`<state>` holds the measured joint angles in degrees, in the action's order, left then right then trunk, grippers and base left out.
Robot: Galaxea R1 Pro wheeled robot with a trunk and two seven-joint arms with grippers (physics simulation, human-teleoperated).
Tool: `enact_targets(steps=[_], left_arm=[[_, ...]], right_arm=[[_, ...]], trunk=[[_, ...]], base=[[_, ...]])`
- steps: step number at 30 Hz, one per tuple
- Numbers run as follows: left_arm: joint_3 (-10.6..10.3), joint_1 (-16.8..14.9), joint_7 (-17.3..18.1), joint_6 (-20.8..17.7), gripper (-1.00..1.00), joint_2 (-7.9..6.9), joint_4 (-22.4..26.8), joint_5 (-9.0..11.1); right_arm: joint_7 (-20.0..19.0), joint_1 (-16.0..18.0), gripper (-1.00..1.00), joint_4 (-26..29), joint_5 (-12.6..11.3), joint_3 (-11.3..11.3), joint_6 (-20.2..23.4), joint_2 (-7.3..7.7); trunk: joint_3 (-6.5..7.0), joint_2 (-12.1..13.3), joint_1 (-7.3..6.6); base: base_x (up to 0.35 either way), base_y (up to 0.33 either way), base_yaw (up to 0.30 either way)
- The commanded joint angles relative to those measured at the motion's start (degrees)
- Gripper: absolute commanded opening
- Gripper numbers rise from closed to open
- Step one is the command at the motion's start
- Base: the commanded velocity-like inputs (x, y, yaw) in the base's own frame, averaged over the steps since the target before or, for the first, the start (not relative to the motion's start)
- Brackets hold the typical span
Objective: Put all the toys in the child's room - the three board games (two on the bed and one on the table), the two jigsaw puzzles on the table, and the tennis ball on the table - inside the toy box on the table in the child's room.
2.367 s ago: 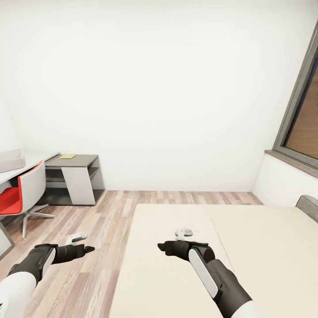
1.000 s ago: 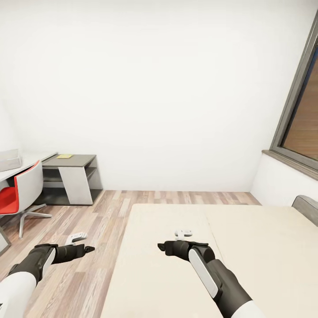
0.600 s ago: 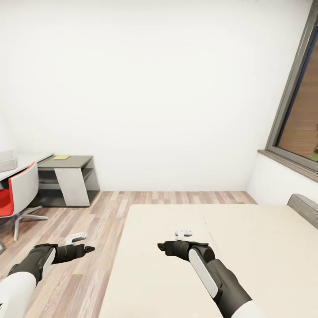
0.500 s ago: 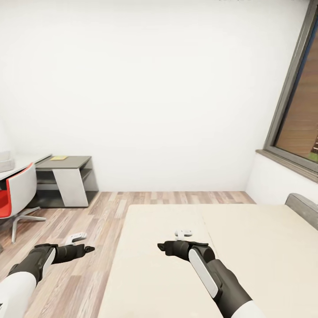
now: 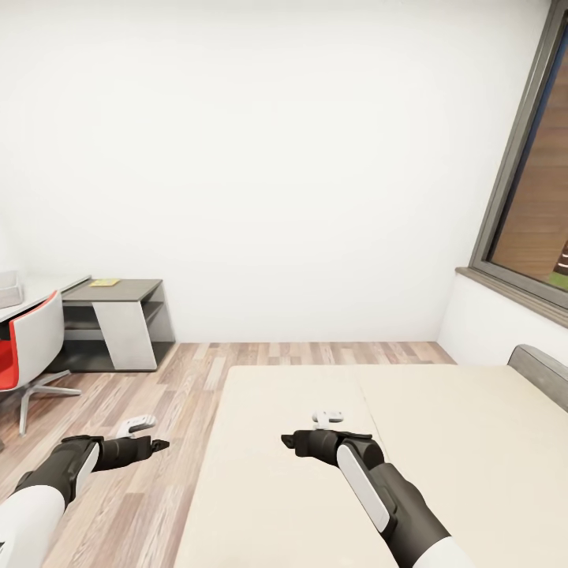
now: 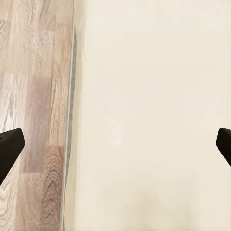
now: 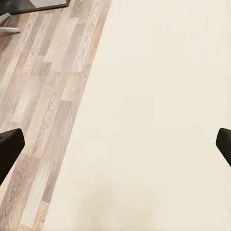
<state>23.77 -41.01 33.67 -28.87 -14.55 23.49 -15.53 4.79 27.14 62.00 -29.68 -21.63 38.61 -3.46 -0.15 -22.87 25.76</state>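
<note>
A cream bed (image 5: 442, 450) spreads ahead of me, its visible surface bare. My left gripper (image 5: 146, 435) hangs over the wood floor beside the bed's edge. In the left wrist view it (image 6: 115, 149) is open, fingertips (image 6: 9, 149) wide apart over the bed edge. My right gripper (image 5: 312, 430) hovers above the bed; its wrist view shows it (image 7: 115, 147) open, nothing between the fingertips (image 7: 9, 147). Far left, a pale grey box (image 5: 8, 289) sits on a white desk (image 5: 47, 288), cut off by the picture's edge. A flat yellow item (image 5: 104, 282) lies on a grey side table (image 5: 118, 319).
A red and white swivel chair (image 5: 31, 347) stands by the desk. Wood floor (image 5: 189, 379) runs between the bed and the furniture. A window (image 5: 532, 205) with a grey sill is at the right, and a grey headboard corner (image 5: 540, 371) is below it.
The camera has turned to the right: desk, chair and side table slid left in the picture and more of the window came in. Both arms keep the same pose.
</note>
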Motion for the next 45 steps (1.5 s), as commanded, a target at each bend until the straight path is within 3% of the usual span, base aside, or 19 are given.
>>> enact_targets(steps=[1,30,45], left_arm=[[0.5,0.0,0.4,-0.3,1.00,0.05,0.1,-0.6],[0.5,0.0,0.4,-0.3,1.00,0.05,0.1,-0.6],[0.5,0.0,0.4,-0.3,1.00,0.05,0.1,-0.6]], right_arm=[[0.5,0.0,1.00,0.1,-0.6,-0.1,0.2,0.02],[0.5,0.0,1.00,0.1,-0.5,-0.1,0.2,0.01],[0.5,0.0,1.00,0.1,-0.5,-0.1,0.2,-0.02]], trunk=[[-0.03,0.0,0.02],[-0.03,0.0,0.02],[-0.03,0.0,0.02]], base=[[0.000,0.000,-0.001],[0.000,-0.020,0.000],[0.000,-0.169,0.000]])
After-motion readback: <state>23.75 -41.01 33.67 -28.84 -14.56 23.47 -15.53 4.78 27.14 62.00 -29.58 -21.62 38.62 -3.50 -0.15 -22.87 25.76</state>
